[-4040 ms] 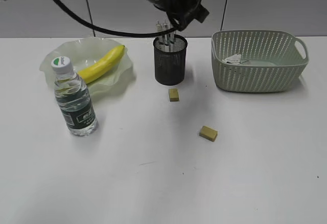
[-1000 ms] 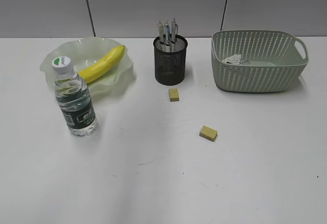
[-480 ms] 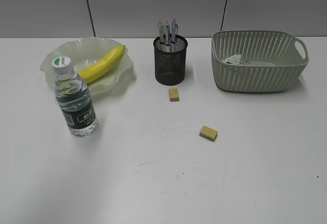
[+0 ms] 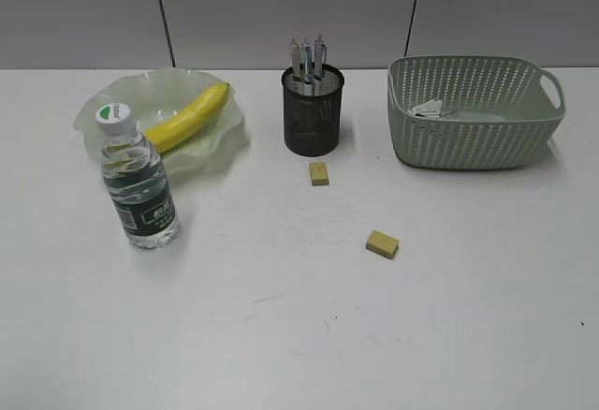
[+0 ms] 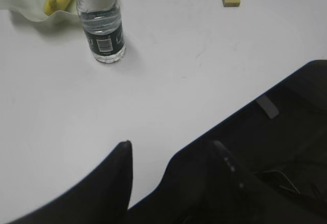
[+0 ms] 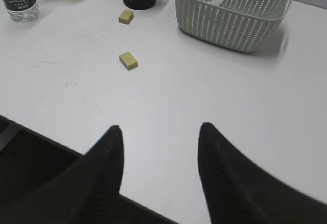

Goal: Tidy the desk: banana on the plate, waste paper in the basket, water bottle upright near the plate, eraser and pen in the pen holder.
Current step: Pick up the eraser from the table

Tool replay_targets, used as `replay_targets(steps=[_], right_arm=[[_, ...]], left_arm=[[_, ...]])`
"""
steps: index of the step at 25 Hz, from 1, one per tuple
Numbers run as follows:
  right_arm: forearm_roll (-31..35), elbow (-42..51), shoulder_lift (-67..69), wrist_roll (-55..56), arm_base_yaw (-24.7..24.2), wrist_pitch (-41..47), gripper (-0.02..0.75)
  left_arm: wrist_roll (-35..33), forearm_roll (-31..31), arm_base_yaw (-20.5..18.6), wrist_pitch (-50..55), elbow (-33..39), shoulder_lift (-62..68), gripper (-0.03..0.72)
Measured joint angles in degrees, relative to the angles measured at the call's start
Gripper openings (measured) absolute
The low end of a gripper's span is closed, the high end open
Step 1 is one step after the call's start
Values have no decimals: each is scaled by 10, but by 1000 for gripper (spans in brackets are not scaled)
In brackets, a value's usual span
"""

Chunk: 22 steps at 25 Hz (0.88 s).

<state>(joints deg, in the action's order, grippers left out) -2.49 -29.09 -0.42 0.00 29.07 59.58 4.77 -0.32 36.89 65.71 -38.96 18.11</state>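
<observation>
Left claw point(image 5: 171, 155) hangs over the near edge of the white table point(image 4: 281, 335), jaws parted, nothing between them. It does not show in the exterior view.

Left side of the table: the pale green plate point(image 4: 112, 92) with its ruffled rim sits toward the back. The banana point(image 4: 187, 117) lies in it, slanting up to the right, dark tip at the far end. The water bottle point(image 4: 138, 178) stands upright just in front of the plate, white cap with green mark on top, dark label round the lower half. In the left wrist view the bottle point(image 5: 102, 22) stands close beside the plate's near rim; whether they touch cannot be told.

Middle: the black mesh pen holder point(image 4: 313, 110) stands upright at the back, with several pens point(image 4: 307, 57) sticking out of the top. A small tan eraser point(image 4: 319, 173) lies on the table just in front of the holder, apart from it. A second tan eraser point(image 4: 382, 243) lies further forward and to the right, well apart from the first.

Right side: the pale green perforated basket point(image 4: 468, 129) sits at the back. The waste paper point(image 4: 430, 109), a white crumpled scrap, lies inside it by the left wall.

Right claw point(image 6: 159, 152) hangs over the near table edge, jaws spread and empty, well apart from both erasers. It too is out of the exterior view.
</observation>
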Motion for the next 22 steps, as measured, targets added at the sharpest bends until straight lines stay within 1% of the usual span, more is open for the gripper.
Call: replay_targets(steps=[5, 9, 12, 15, 18, 22], right_arm=[[-6, -5, 1, -6, 0, -14, 385], [-9, -23, 59, -21, 0, -90, 385], [-9, -41, 157, -38, 0, -144, 385], [2, -75, 289, -66, 0, -170, 385], [25, -134, 441, -86, 0, -176, 385], [29, -233, 639, -96, 0, -169, 385]], left_arm=[[0, 3, 0, -21, 64, -115, 354], [0, 3, 0, -43, 78, -156, 354], [0, 3, 0, -48, 81, -160, 354], [0, 3, 0, -49, 81, -161, 354], [0, 3, 0, -49, 81, -161, 354], [0, 3, 0, -49, 81, -153, 354]])
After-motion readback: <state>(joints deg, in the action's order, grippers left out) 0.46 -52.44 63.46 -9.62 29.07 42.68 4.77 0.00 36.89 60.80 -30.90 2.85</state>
